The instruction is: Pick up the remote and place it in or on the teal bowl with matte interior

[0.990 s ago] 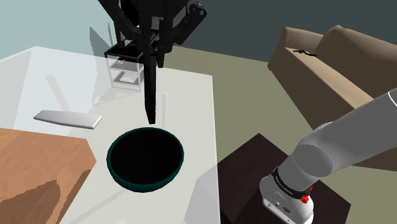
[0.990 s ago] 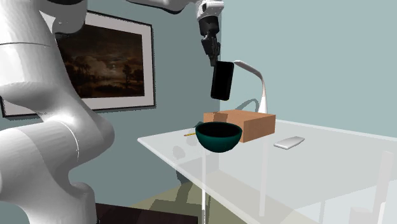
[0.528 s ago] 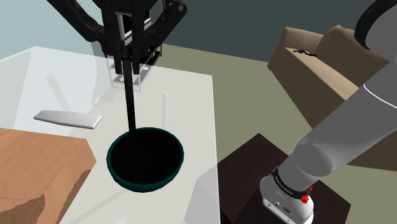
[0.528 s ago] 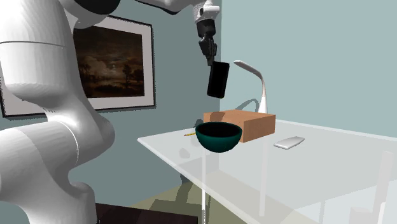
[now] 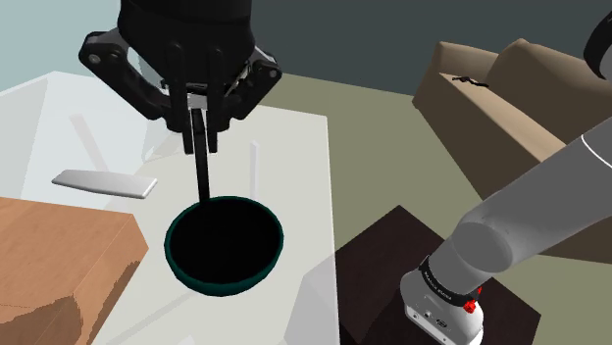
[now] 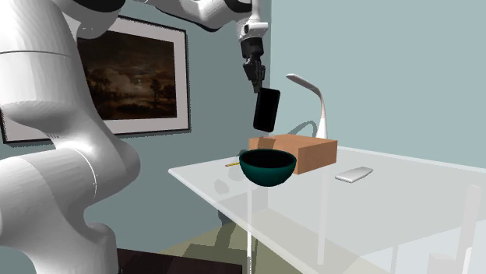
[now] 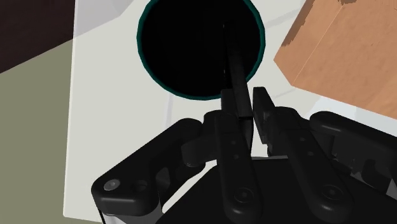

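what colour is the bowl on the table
The round bowl is teal outside, dark inside; second exterior view shows it best.

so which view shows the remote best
Second exterior view: the remote hangs broadside from the gripper above the teal bowl. Shoulder view shows it edge-on, a thin strip; wrist view, black against the bowl's dark interior.

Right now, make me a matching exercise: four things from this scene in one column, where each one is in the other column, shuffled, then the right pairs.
Things: 1 remote; 2 teal bowl; 3 brown box; 4 white lamp.
Places: A rises behind the box; B hangs clasped in the tool, above the bowl; C sits beside the bowl; D stands on the glass table, under the remote.
Pairs: 1-B, 2-D, 3-C, 4-A.
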Controlling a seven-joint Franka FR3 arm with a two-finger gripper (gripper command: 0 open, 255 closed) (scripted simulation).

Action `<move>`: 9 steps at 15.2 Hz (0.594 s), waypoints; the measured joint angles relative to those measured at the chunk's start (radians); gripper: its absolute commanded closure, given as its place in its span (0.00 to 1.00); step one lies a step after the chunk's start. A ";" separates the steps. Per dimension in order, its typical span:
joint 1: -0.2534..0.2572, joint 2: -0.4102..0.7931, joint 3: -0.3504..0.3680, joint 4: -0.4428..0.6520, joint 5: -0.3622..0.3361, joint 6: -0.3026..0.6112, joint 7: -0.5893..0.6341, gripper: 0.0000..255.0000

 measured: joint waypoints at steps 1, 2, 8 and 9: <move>0.004 -0.014 -0.012 -0.024 0.012 0.016 -0.008 1.00; 0.006 -0.021 -0.017 -0.042 0.018 0.031 -0.012 1.00; 0.023 -0.062 -0.042 -0.150 0.053 0.114 -0.030 1.00; 0.026 -0.070 -0.048 -0.166 0.059 0.126 -0.035 1.00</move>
